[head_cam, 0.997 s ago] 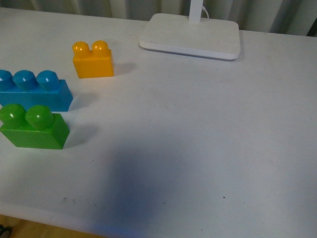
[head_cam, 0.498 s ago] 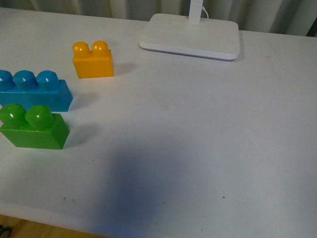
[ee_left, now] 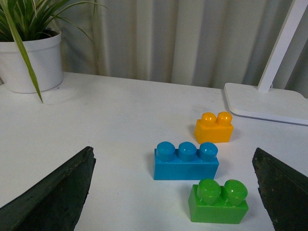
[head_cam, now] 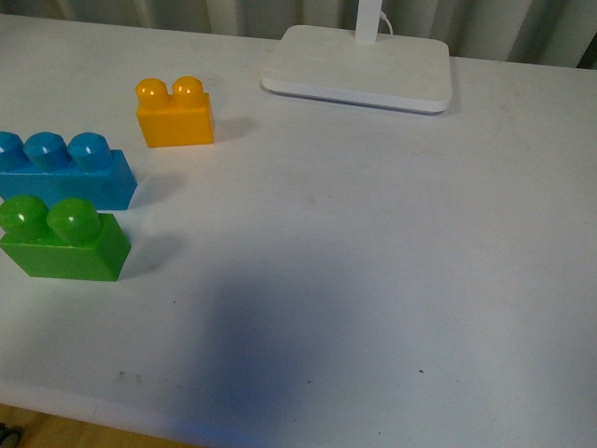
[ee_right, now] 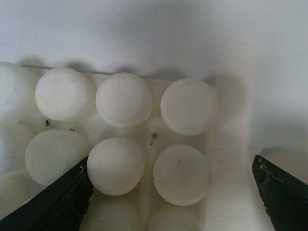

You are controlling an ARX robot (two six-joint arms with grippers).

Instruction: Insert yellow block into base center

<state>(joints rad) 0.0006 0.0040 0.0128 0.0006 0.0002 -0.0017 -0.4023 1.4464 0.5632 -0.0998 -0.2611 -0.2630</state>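
The yellow block (head_cam: pixel 175 113) stands upright on the white table at the back left, and shows in the left wrist view as the yellow block (ee_left: pixel 214 128) beyond the other bricks. My left gripper (ee_left: pixel 175 192) is open, well short of it, with the blue and green bricks between its wide-set fingers (ee_left: pixel 53 197). The white studded base (ee_right: pixel 144 130) fills the right wrist view from close above. My right gripper (ee_right: pixel 171 192) hangs open over the base's edge studs, holding nothing. Neither arm nor the base shows in the front view.
A blue three-stud brick (head_cam: pixel 65 170) and a green two-stud brick (head_cam: pixel 63 239) lie near the table's left edge, in front of the yellow block. A white lamp foot (head_cam: pixel 359 67) with its pole stands at the back. A potted plant (ee_left: pixel 31 53) sits far off.
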